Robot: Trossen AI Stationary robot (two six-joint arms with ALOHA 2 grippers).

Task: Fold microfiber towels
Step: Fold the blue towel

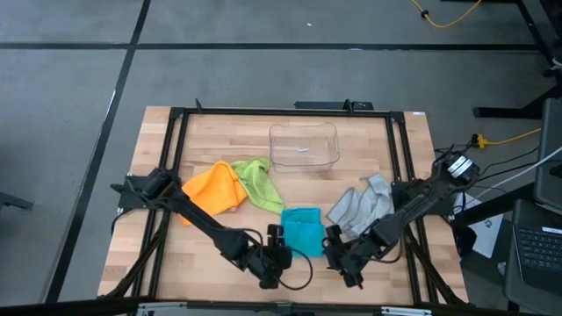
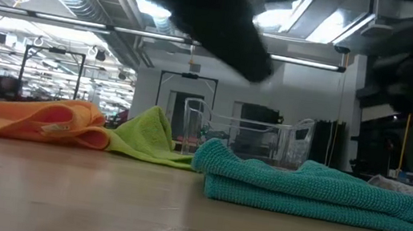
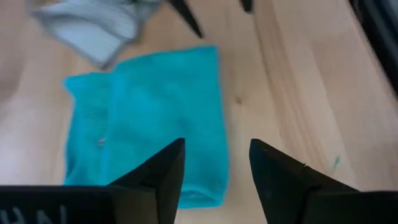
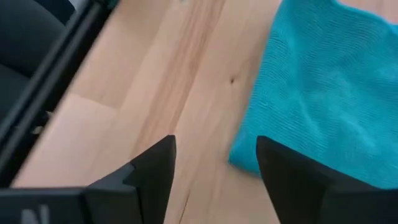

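A teal towel (image 1: 304, 230) lies folded in layers on the wooden table near its front edge, and also shows as the teal towel (image 2: 317, 192) in the low view. My left gripper (image 1: 280, 243) hovers open at the towel's left side, and its fingers (image 3: 163, 171) stand over the towel's near edge (image 3: 205, 186). My right gripper (image 1: 336, 243) hovers open at its right side, by a corner of the towel (image 4: 242, 158). An orange towel (image 1: 218, 189) and a green towel (image 1: 257, 180) lie crumpled at the left. A grey towel (image 1: 360, 204) lies at the right.
A clear plastic bin (image 1: 304, 145) stands at the far middle of the table. A black frame (image 1: 176, 167) runs along the table's sides and far edge. Bare wood (image 1: 219, 263) shows near the front edge, left of the teal towel.
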